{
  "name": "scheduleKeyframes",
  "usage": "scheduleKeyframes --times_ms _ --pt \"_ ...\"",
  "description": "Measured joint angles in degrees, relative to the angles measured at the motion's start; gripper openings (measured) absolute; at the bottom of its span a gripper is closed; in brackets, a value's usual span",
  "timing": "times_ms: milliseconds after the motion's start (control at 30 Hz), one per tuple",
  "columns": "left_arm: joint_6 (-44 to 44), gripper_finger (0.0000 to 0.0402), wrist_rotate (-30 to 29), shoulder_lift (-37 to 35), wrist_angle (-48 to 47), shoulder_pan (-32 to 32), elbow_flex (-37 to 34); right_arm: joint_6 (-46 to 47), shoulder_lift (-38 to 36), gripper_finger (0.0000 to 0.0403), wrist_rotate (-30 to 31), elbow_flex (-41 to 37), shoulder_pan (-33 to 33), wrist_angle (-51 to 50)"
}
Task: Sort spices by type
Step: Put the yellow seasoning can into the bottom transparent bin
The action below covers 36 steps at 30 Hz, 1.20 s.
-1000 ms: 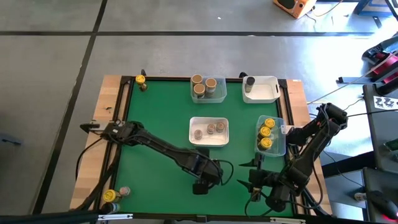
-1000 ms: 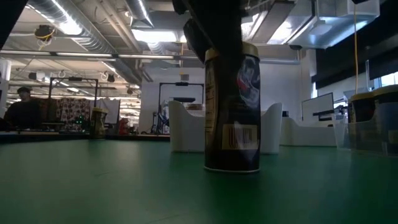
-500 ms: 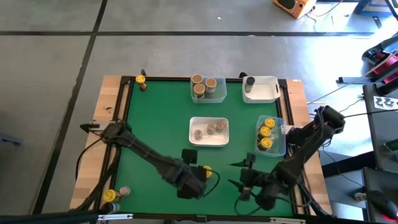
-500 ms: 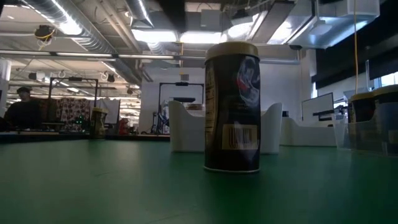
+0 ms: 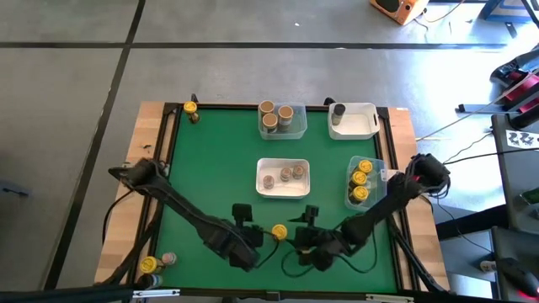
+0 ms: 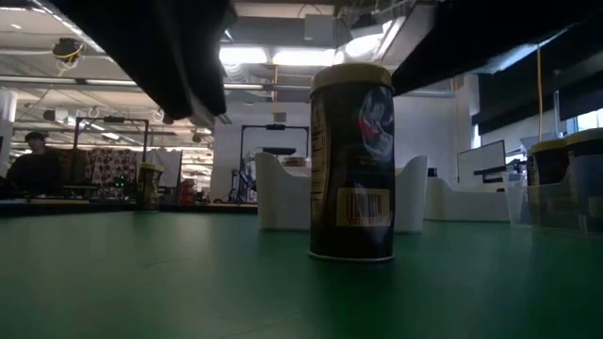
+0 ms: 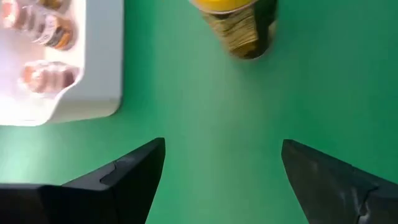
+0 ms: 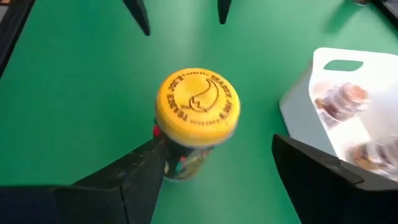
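A: Green felt table (image 5: pixel 202 168) from above; yellow-lidded jar (image 5: pixel 279 231) standing free between left gripper (image 5: pixel 248 227) and right gripper (image 5: pixel 305 233), both spread wide, empty.
B: Low view: tall, glossy cylinder (image 6: pixel 351 160), top-heavy.
A: Right wrist: smooth embossed lid (image 8: pixel 196 102); off-centre closing could topple it

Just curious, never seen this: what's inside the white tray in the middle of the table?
The middle tray holds three small jars in a row, with clear sides and brownish contents. Their lids and labels are too small to make out.
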Motion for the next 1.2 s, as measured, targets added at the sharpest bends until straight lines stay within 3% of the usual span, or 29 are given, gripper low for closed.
scheduleKeyframes --times_ms 167,333,500,633,1200 --pt "0.1 0.0319 0.1 -8.2 17.2 -0.4 -12.9 -1.4 2.0 0.0292 -3.3 0.0 -1.8 4.6" --pt "-0.5 0.0319 1.6 -10.3 26.2 -0.3 -20.0 -2.0 2.8 0.0292 -4.0 0.0 -2.2 5.6" --pt "0.0 0.0319 1.8 -10.1 32.2 -0.2 -22.6 -2.7 3.8 0.0292 -7.5 0.0 -2.5 10.6" --pt "1.3 0.0319 1.9 -10.0 36.3 0.0 -23.9 -4.6 6.9 0.0292 -5.6 0.0 -3.3 12.4" --pt "2.1 0.0319 1.6 -10.0 36.6 0.5 -23.9 -11.1 11.7 0.0277 -12.1 0.0 -7.4 25.4"
